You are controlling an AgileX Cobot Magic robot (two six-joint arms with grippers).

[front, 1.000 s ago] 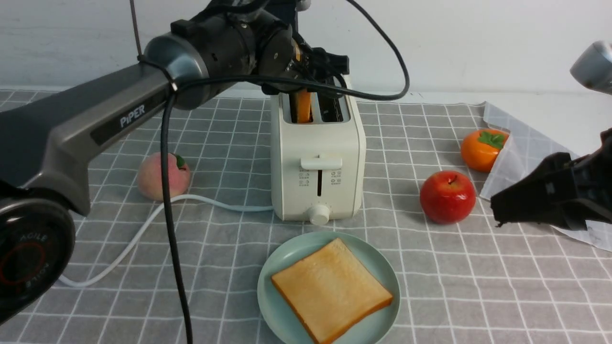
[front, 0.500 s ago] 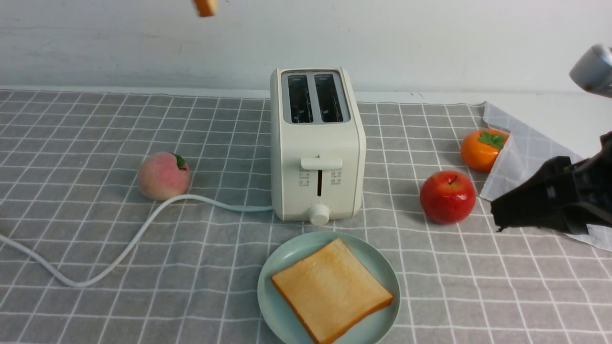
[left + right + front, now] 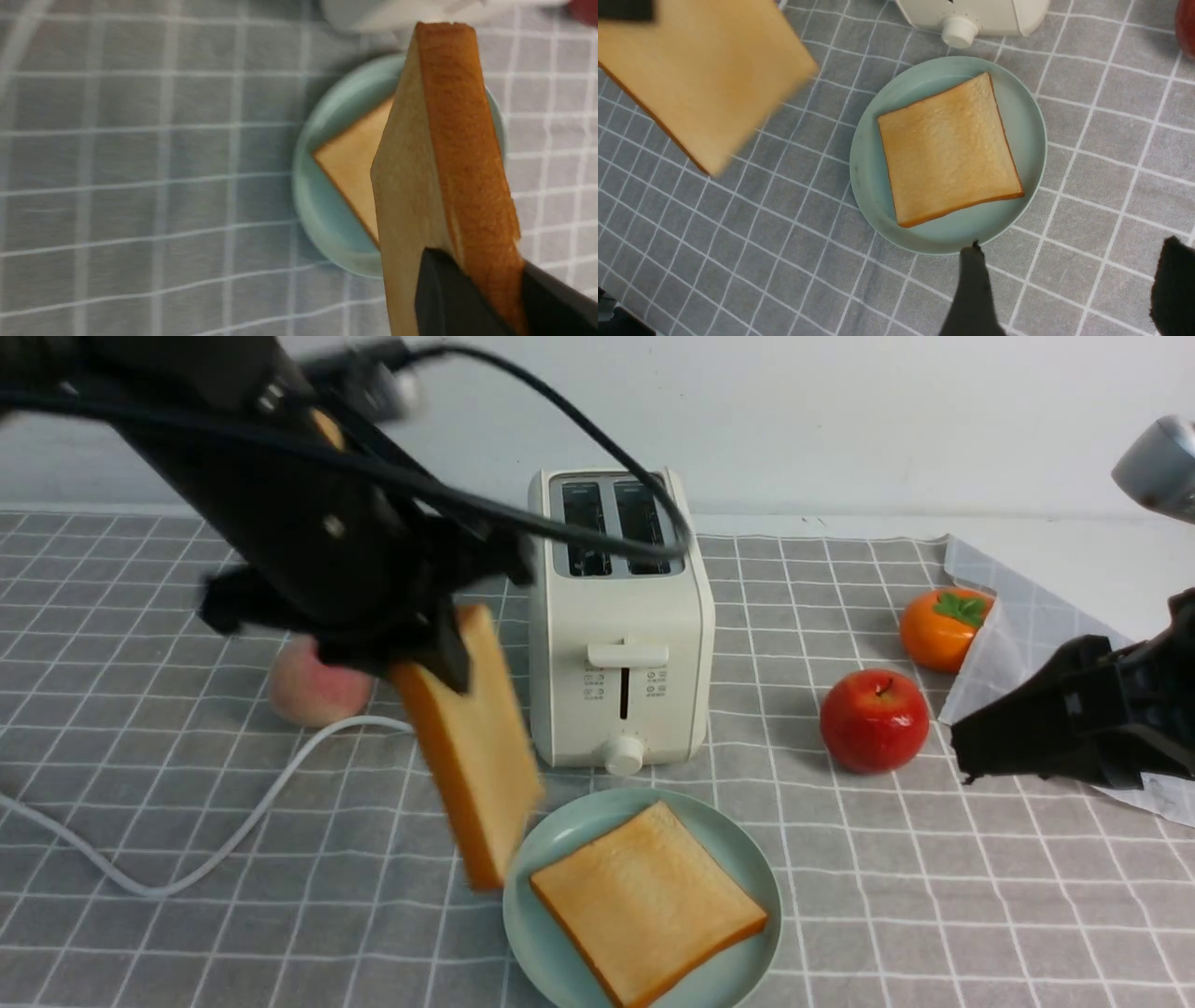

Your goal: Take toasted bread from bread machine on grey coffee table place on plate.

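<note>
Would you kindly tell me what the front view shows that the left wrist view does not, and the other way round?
Only the front view: the empty slots of the bread machine, the peach, the orange fruit and the right gripper. Only the left wrist view: nothing. Both: the held slice, the fingers of the left gripper clamped on it, and the plate with the other slice lying on it.

The left tool [image 3: 446, 658] hangs in the air, its jaws closed on a tilted slice [image 3: 471, 747]. The right tool [image 3: 1073, 247] is in the air too, jaws wide apart.
</note>
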